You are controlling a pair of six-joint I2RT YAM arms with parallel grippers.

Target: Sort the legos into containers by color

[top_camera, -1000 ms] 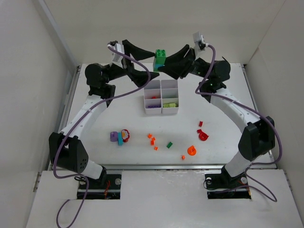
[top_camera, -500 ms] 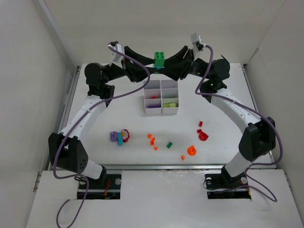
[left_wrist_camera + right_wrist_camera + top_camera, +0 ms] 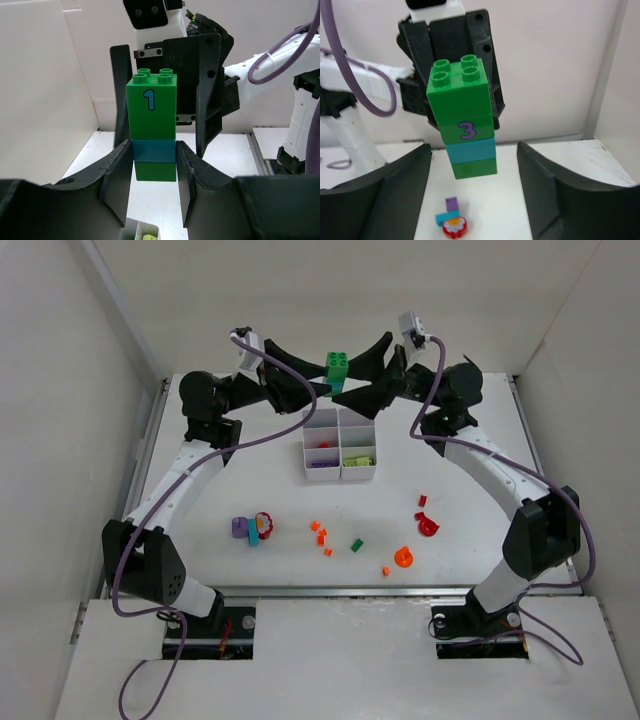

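Observation:
A stack of green and teal legos (image 3: 337,368) hangs in the air above the white containers tray (image 3: 340,478). My left gripper (image 3: 326,381) is shut on the stack's lower bricks (image 3: 154,159), the fingers (image 3: 116,186) pressing both sides. My right gripper (image 3: 346,381) faces it from the other side and stands open, its fingers (image 3: 544,186) wide apart and clear of the stack (image 3: 463,118). Several compartments hold red, purple and lime pieces. Loose legos lie on the table: orange bits (image 3: 320,533), a dark green one (image 3: 356,544), an orange round piece (image 3: 403,557) and red ones (image 3: 427,525).
A purple, teal and red cluster (image 3: 252,528) lies left of the orange bits and shows under the stack in the right wrist view (image 3: 451,216). White walls enclose the table on the left, back and right. The tray's corner (image 3: 137,231) shows below my left fingers.
My left gripper has closed on the brick stack. My right gripper, which held the stack before, has opened and let it go. The stack stays at about the same height.

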